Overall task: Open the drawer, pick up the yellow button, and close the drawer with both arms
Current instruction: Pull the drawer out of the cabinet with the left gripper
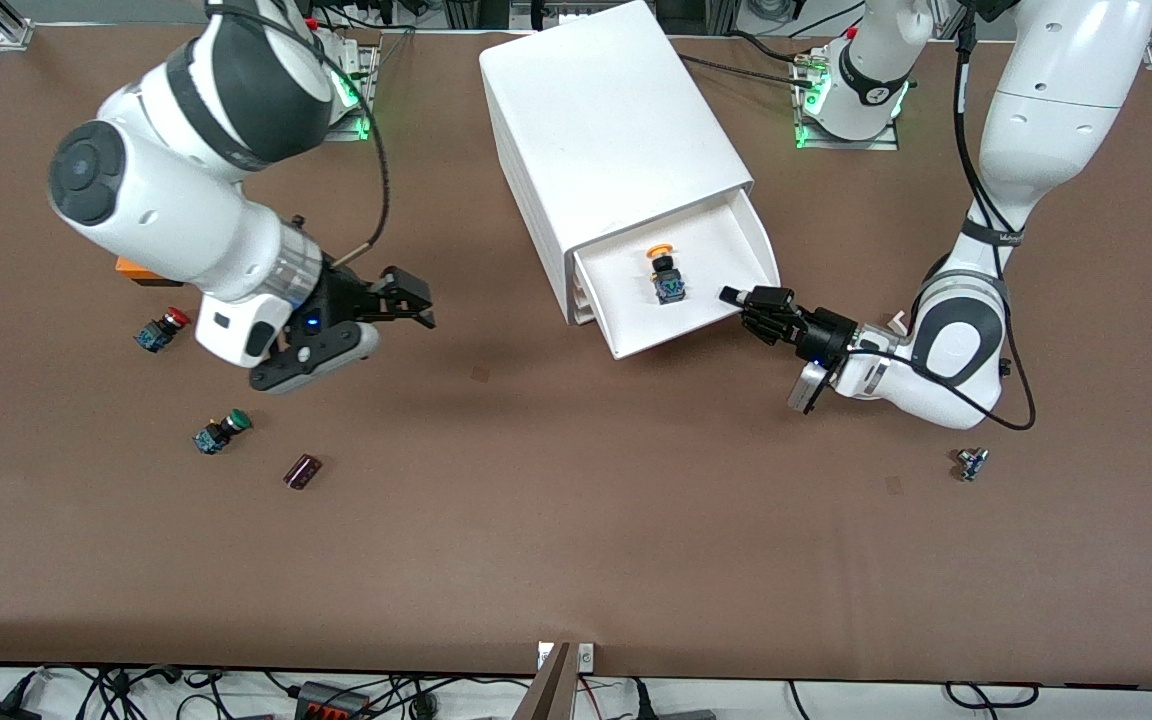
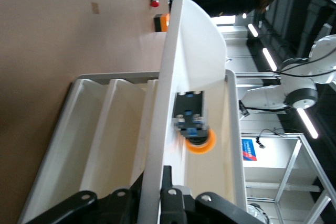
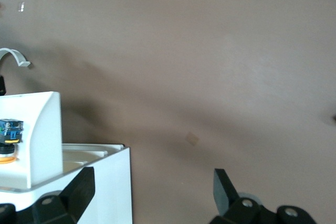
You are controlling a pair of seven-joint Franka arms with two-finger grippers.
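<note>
White plastic frames everything: the cabinet (image 1: 608, 140) is my landmark. Toward the right arm's end of the bench (image 1: 576, 540) from it, my right hand (image 1: 406, 300) hangs over bare surface, fingers spread and holding nothing, aimed at the cabinet. The drawer (image 1: 706, 325) stands pulled out of the cabinet's front, and the button (image 1: 667, 275) lies in it on its side, orange cap toward the cabinet. My left hand (image 1: 748, 300) is clenched on the drawer's front wall at the corner toward the left arm's end. I judge the right hand must cross the drawer's side wall and descend; the tray around the button looks roomy.
</note>
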